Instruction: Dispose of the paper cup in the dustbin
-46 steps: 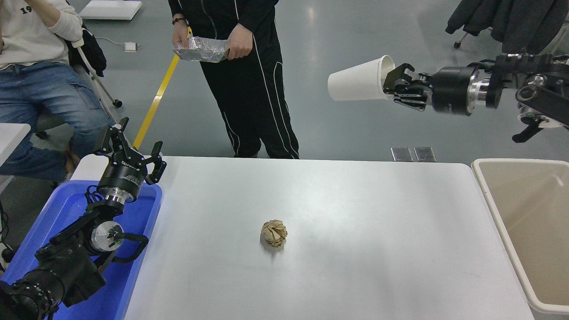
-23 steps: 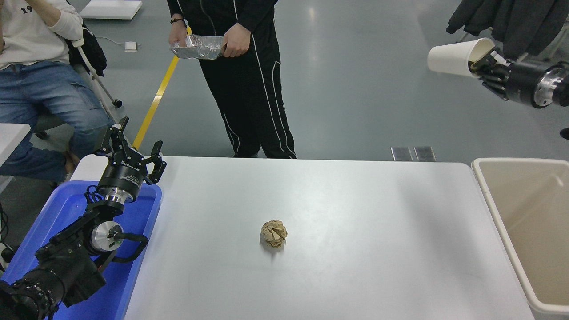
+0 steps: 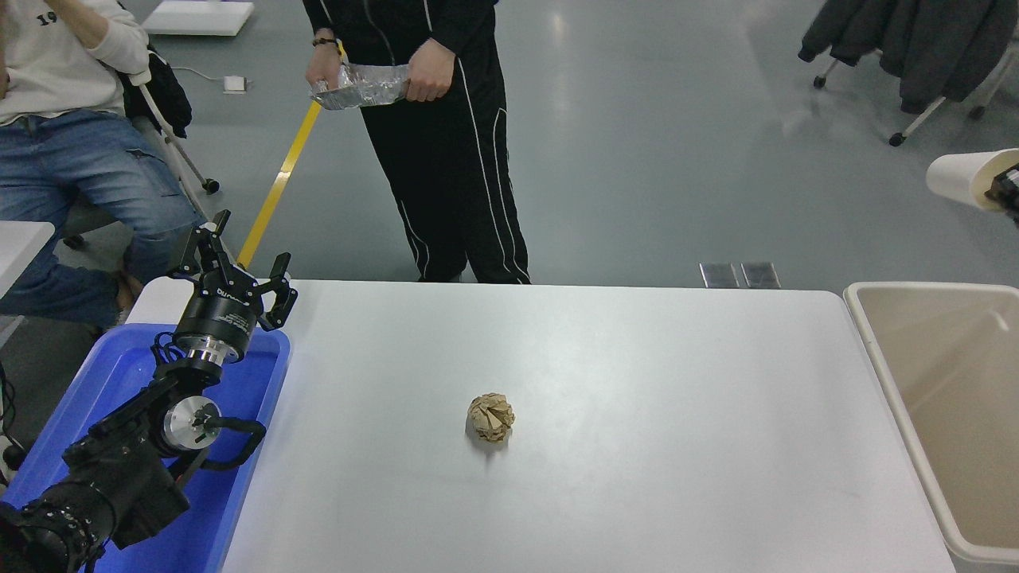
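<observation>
The white paper cup [image 3: 962, 178] lies on its side in the air at the right edge of the head view, high above the beige dustbin [image 3: 868, 334] and a little behind its far rim. Only a black sliver of my right gripper [image 3: 1008, 189] shows at the picture's edge, gripping the cup's rim. The dustbin stands against the table's right side and what shows of its inside holds nothing. My left gripper [image 3: 239, 256] is open and parked over the blue bin at the lower left.
A crumpled brown paper ball [image 3: 490, 417] lies on the white table [image 3: 637, 382]. The blue plastic bin [image 3: 119, 374] stands at the table's left. A person holding a foil tray [image 3: 360, 86] stands at the far side; another sits at the upper left.
My right gripper has carried the paper cup to the right and somewhat down, from above the table's far right to the picture's right edge above the dustbin. The left arm has not moved.
</observation>
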`<move>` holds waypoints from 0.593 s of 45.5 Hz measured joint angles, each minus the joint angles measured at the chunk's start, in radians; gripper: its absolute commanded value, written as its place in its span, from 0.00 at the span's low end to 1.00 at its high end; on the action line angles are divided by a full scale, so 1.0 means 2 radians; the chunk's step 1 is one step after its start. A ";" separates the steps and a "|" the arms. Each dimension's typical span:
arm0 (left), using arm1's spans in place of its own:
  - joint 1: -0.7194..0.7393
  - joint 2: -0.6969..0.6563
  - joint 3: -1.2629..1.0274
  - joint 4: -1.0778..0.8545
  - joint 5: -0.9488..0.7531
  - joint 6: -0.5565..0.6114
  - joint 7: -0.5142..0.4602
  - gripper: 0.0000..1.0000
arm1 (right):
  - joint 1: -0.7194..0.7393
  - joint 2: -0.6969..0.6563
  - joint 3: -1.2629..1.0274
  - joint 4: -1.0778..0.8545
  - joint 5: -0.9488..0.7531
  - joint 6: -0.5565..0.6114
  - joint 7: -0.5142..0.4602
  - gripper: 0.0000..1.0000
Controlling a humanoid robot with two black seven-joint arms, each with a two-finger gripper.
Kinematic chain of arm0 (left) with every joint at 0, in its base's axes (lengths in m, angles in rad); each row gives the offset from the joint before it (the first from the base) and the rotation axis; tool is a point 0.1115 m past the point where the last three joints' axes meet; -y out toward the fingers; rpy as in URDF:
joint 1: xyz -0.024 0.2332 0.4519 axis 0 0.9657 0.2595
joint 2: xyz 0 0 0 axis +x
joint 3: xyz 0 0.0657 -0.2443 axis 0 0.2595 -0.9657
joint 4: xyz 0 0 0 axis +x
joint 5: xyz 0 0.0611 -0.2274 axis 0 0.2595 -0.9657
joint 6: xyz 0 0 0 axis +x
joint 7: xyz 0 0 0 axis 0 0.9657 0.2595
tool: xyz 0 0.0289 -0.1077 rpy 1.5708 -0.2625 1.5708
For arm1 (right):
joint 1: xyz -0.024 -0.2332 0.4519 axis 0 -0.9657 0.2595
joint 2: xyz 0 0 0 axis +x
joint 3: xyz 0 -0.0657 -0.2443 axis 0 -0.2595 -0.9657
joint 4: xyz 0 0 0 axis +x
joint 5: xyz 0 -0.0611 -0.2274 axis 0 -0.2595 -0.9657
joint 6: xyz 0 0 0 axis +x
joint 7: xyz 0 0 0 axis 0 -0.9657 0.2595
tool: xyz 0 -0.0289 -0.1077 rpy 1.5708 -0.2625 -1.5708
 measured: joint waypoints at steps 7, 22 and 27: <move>0.000 0.000 0.000 0.000 0.000 0.000 0.000 1.00 | -0.029 0.004 -0.002 -0.015 0.010 -0.037 -0.043 0.00; 0.000 0.000 0.000 0.000 0.000 0.000 0.000 1.00 | -0.095 0.040 -0.001 -0.025 0.018 -0.092 -0.075 0.00; 0.000 0.000 0.000 0.000 0.000 0.000 0.000 1.00 | -0.114 0.059 0.001 -0.026 0.020 -0.104 -0.078 0.00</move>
